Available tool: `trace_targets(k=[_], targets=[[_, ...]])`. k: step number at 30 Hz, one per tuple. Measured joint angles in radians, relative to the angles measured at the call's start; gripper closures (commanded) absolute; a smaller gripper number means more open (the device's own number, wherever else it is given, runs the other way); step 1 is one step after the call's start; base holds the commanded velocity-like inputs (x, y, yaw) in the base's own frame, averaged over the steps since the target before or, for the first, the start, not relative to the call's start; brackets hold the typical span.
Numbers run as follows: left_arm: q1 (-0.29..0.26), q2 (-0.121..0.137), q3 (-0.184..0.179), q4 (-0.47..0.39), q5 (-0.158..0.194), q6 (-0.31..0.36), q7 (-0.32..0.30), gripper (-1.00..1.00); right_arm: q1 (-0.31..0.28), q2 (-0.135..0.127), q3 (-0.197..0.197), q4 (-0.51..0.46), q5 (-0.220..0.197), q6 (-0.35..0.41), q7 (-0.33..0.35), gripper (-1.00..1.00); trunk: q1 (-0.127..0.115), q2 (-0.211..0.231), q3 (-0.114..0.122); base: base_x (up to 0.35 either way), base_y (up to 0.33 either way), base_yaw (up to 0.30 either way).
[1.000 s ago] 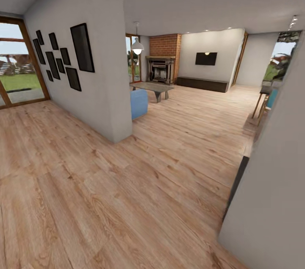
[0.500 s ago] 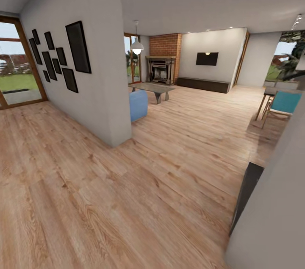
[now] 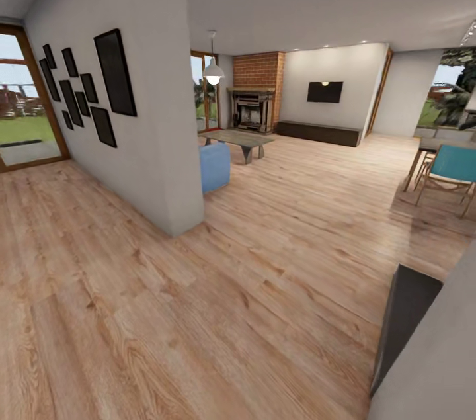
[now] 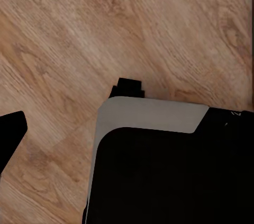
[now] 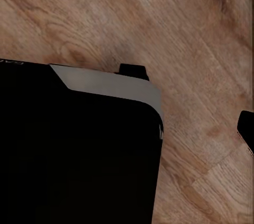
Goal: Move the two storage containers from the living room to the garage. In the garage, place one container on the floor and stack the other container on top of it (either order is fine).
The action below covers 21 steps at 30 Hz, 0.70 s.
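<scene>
The living room (image 3: 311,175) lies ahead in the head view, with light wood plank flooring, a brick fireplace (image 3: 252,108), a blue sofa end (image 3: 215,166), a coffee table (image 3: 238,137) and a dark low cabinet (image 3: 317,132). The two storage containers and the garage are out of view. Both wrist views look down on wood planks and my own black, grey-trimmed base (image 4: 153,115) (image 5: 106,83). A dark tip sits at the edge of each wrist view, too little to tell how the jaws stand.
A white partition wall (image 3: 152,162) hung with black frames juts out at the left, with a glass door (image 3: 26,102) behind it. At the near right stand a wall corner (image 3: 436,367) and a dark panel (image 3: 404,317). A teal chair (image 3: 455,165) stands at the far right.
The whole head view has shifted: the near right wall has slid toward the right edge, uncovering the teal chair and more floor. The partition wall looks slightly nearer and further left.
</scene>
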State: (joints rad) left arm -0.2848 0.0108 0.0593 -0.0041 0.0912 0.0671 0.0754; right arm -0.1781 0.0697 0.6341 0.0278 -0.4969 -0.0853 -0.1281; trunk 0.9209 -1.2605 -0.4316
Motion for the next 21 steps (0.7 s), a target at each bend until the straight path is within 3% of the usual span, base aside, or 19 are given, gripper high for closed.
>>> trace_targets(k=[21], targets=[[0.0,0.0,0.0,0.0,0.0,0.0,0.0,-1.0,0.0,0.0,0.0,0.0,0.0,0.0,0.0,-1.0,0.0,0.0,0.0,0.323,0.0,0.0]])
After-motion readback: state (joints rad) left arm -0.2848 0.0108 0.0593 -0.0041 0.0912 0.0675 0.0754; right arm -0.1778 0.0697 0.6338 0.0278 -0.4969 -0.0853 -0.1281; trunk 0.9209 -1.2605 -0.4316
